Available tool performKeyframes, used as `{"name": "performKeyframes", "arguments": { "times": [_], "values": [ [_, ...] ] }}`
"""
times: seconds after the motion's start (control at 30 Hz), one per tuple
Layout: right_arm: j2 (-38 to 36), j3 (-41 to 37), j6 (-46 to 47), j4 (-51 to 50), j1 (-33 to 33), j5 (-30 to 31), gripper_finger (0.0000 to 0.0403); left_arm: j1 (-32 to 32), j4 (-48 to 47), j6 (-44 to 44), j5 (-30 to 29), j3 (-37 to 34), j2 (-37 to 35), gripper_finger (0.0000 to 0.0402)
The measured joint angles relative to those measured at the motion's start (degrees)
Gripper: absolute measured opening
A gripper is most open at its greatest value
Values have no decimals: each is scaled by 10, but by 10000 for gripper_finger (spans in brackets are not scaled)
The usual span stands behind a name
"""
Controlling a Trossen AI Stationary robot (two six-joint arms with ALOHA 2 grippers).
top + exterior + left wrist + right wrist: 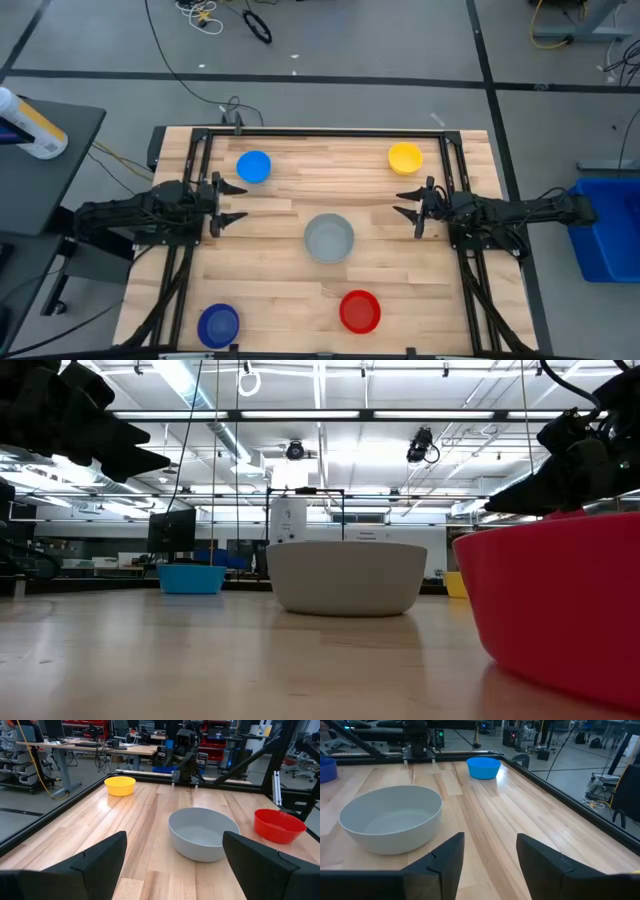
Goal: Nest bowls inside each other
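Observation:
Five bowls rest on their bases on the wooden table. The grey bowl [329, 238] sits in the middle, the light blue bowl [254, 166] at the far left, the yellow bowl [405, 157] at the far right, the dark blue bowl [218, 325] at the near left, the red bowl [360, 311] near the front, right of centre. My left gripper [232, 202] stands open at the table's left side, pointing level at the grey bowl. My right gripper [408, 205] stands open at the right side, facing it. Neither touches anything.
A black frame [320, 133] runs along the table's far and side edges. A blue bin [608, 228] stands on the floor to the right, and a dark side table with a bottle [30, 125] to the left. Bare wood lies between the bowls.

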Motion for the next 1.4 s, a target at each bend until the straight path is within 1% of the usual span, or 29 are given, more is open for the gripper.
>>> {"name": "performKeyframes", "arguments": {
  "times": [0.2, 1.0, 1.4],
  "values": [
    [0, 0, 0, 0, 0, 0, 190, 0, 0, 0, 0, 0, 0, 339],
    [0, 0, 0, 0, 0, 0, 223, 0, 0, 0, 0, 0, 0, 339],
    [0, 0, 0, 0, 0, 0, 201, 0, 14, 0, 0, 0, 0, 339]
  ]
}}
